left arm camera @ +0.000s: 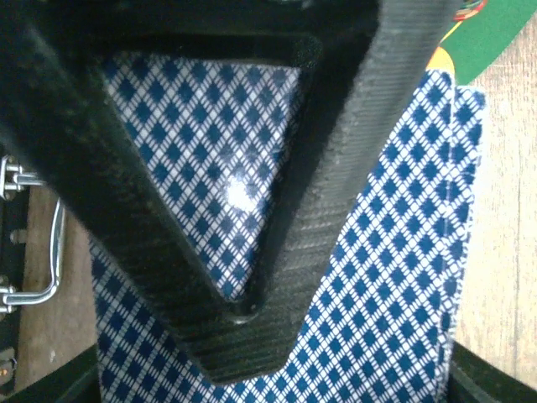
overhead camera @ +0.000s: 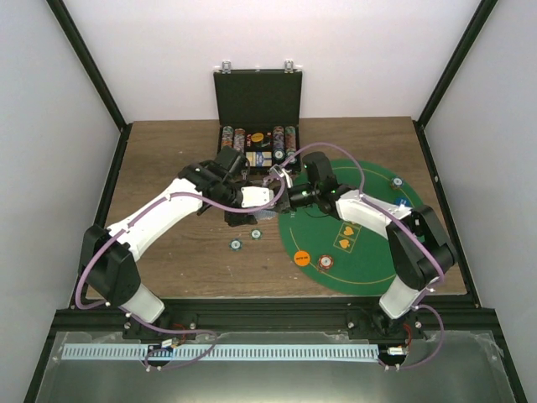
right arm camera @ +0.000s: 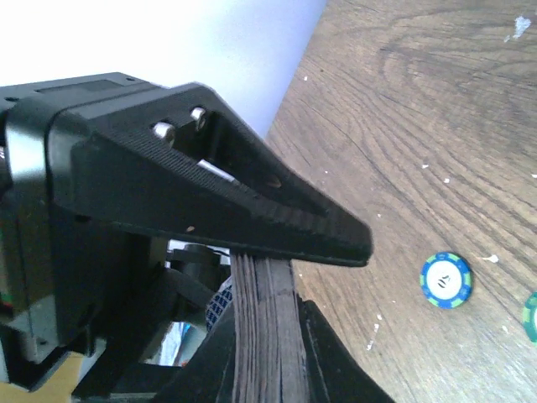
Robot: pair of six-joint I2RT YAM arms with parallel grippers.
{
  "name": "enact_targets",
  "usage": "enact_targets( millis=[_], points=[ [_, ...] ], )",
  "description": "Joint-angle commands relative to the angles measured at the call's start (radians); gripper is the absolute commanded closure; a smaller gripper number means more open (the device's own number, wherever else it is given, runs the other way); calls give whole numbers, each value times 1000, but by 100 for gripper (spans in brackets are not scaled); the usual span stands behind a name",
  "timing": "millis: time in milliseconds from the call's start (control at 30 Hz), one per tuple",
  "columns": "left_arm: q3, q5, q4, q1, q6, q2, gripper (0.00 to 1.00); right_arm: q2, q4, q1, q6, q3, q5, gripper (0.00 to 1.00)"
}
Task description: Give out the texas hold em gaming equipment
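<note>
Just in front of the black case (overhead camera: pixel 258 147), seen from above, the left pincer (overhead camera: pixel 265 201) and the right pincer (overhead camera: pixel 284 188) meet tip to tip. They are over the wooden surface (overhead camera: pixel 159 151), beside the left rim of the green mat (overhead camera: pixel 369 277). What sits between them is too small to read from up there. Two striped chips (overhead camera: pixel 237 244) lie on the wood a little nearer the bases. An orange disc (overhead camera: pixel 303 259) and a red chip (overhead camera: pixel 325 264) rest at the mat's near edge.

From the left wrist, a deck of cards (left arm camera: pixel 377 277) fills the view, blue-diamond backs up. One hollow finger (left arm camera: pixel 336 185) lies flat across the top card. Its partner is hidden under the stack, so I cannot tell whether the left pincer is clamped. The deck's long axis runs along that finger, away from the wrist. The uppermost cards are offset slightly toward the mat side.

From the right wrist, the deck shows edge-on, sandwiched between the upper finger (right arm camera: pixel 277 222) and a lower one, so the right pincer is closed narrow on the stack. A blue chip (right arm camera: pixel 445 280) lies well apart on the wood.

By my reading, the deck sits between the two pincers, each reaching in from an opposite side. The right arm has the surer hold and is nearer the mat, so drawing cards off toward the mat looks like its job.
</note>
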Motion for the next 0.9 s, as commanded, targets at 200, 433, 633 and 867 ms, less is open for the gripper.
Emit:
enact_targets(
  millis=[200,433,633,867],
  points=[
    [16,81,29,4,-10,-20,46,-42,-101,13,-89,55,-13,86],
    [-1,24,42,5,-13,-23,48,-70,-198,11,-135,64,90,59],
    [-2,14,46,5,-17,-25,49,-97,-273,0,-168,59,160,57],
    [-10,7,37,7,-10,-27,49,-135,-335,-26,-193,56,215,57]
  ],
)
